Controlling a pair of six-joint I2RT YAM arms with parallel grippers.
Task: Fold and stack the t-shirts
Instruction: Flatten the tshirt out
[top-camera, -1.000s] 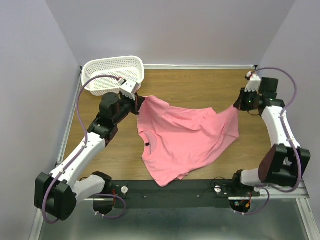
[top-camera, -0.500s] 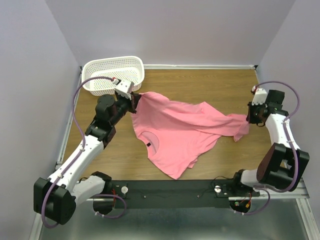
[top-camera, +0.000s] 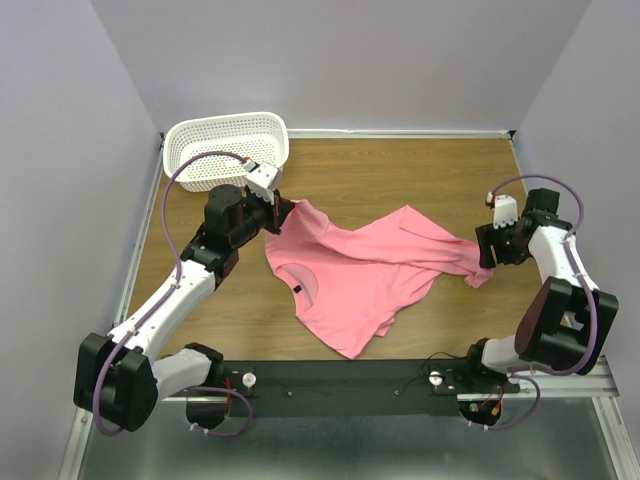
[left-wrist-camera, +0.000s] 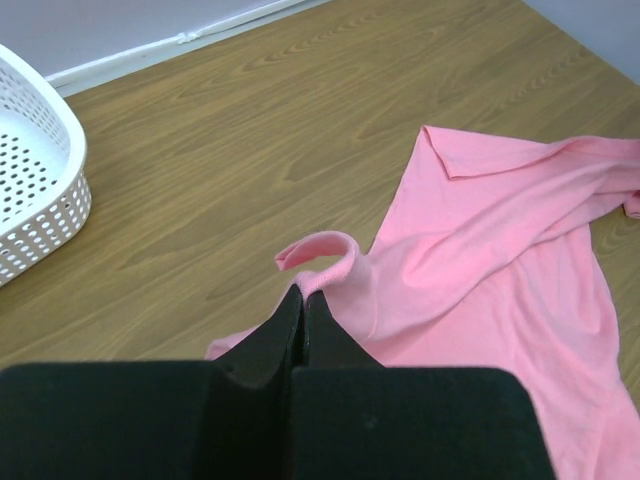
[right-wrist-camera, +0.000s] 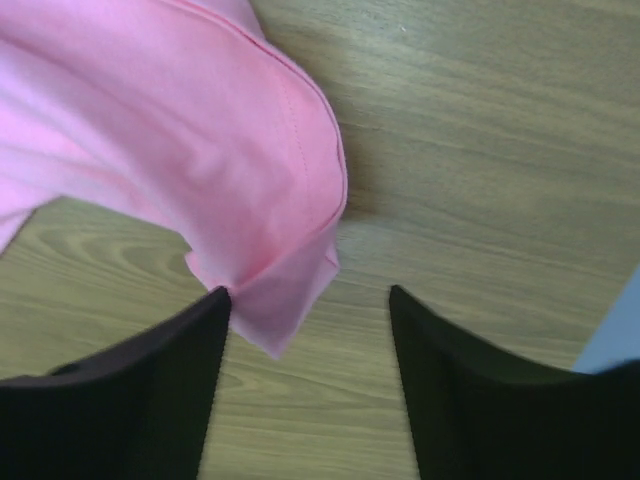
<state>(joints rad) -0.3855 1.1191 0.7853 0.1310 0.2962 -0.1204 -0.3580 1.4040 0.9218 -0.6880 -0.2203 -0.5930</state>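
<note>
T-shirt (top-camera: 350, 270) spreading step: my left gripper (left-wrist-camera: 303, 292) pinches its far-left edge, right gripper (right-wrist-camera: 308, 295) sits released; next I flatten it.

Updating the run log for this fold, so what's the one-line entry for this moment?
left gripper: shut on t-shirt edge | right gripper: open, t-shirt corner below its fingers | t-shirt: rumpled on table, unfolded

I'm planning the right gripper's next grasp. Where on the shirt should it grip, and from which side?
Probably the doubled corner of the shirt, which sticks out toward the right gripper. Come from the right, low over the table: its hem edge faces the open jaws there.
</note>
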